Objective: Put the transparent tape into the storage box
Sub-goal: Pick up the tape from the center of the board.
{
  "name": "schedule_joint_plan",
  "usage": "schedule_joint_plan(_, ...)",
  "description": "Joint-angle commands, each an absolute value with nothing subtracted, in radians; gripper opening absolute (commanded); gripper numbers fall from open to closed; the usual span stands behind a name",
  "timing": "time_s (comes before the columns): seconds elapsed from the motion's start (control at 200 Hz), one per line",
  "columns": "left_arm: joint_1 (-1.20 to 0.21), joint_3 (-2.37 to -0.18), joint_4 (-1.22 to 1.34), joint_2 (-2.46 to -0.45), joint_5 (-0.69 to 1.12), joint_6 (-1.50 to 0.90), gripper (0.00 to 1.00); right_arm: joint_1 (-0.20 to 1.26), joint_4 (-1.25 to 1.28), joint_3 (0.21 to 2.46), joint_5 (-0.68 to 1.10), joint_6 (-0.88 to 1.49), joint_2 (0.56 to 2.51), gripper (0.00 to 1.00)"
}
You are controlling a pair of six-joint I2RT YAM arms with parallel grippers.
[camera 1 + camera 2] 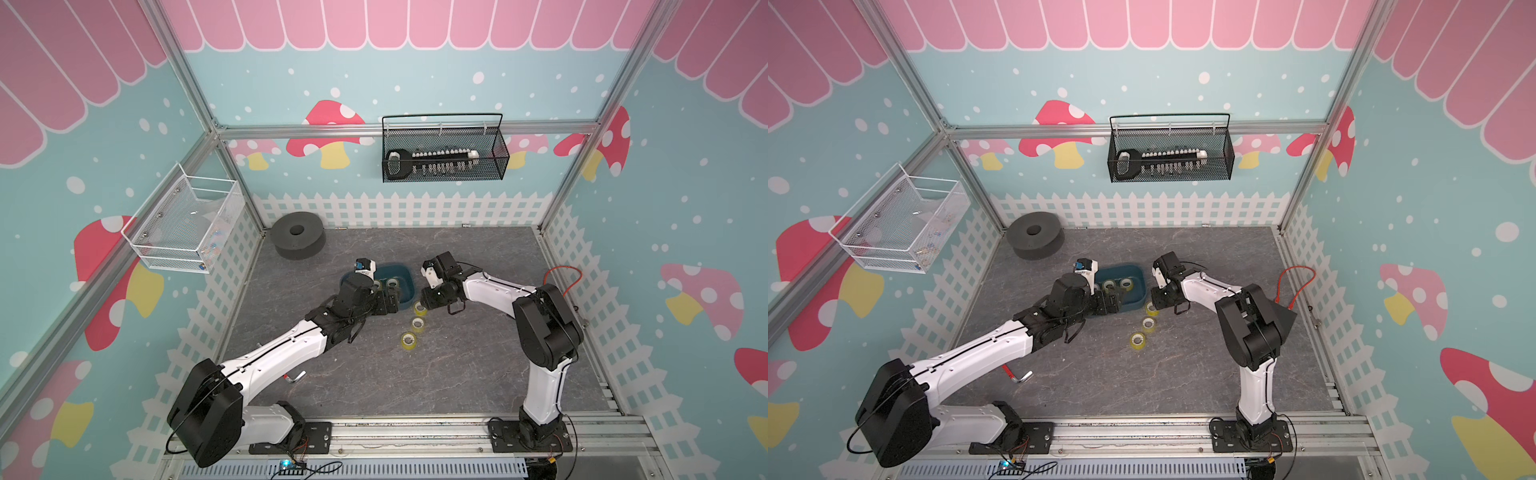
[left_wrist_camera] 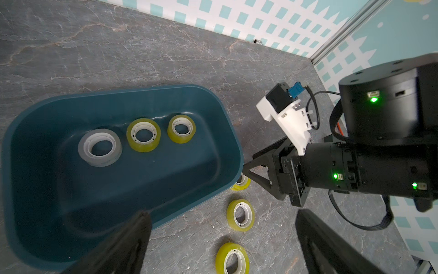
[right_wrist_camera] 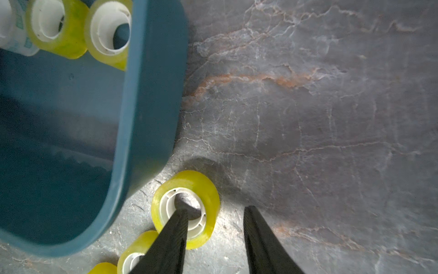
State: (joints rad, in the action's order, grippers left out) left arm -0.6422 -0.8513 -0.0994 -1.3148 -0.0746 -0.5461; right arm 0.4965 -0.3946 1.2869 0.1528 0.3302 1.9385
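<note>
Looked light, stiff, slick: yellow-tinted clear tape roll (image 3: pixel 189 180), lower centre; best pinched across wall, straddled by half-open right gripper (image 3: pixel 215 208)

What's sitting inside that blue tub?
The tub holds three tape rolls lying flat: one clear roll, two yellowish rolls. The left hand's finger hides part of one side.

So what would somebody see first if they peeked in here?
Probably the blue storage box in the middle of the table, with three tape rolls lined up inside. Right beside it, three yellow rolls sit on the table, and the right gripper pokes one finger into the roll nearest the box.
</note>
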Motion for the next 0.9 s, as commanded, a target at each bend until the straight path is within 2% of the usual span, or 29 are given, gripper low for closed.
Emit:
schedule_joint_plan(0.0, -0.645, -0.858, -0.084, -1.322, -0.077, -0.549, 0.99, 0.510, -0.381, 1.280, 0.165, 0.337, 1.979, 0.44)
schedule_joint_plan(0.225, -0.646, -0.849, -0.084, -1.313, -0.084, -0.551, 0.99, 0.521, -0.379, 1.274, 0.146, 0.341, 1.995, 0.38)
schedule_joint_plan(0.47, -0.644, -0.857, -0.083, -1.322, -0.088, -0.545, 0.99, 0.522, -0.391, 1.249, 0.116, 0.339, 1.965, 0.12)
schedule_joint_plan(0.675, -0.645, -0.869, -0.079, -1.319, -0.090, -0.536, 0.99, 0.521, -0.405, 1.237, 0.088, 0.341, 1.933, 0.00)
schedule_joint_plan(0.896, -0.638, -0.902, -0.074, -1.304, -0.101, -0.517, 0.99, 0.520, -0.475, 1.271, 0.042, 0.336, 1.869, 0.00)
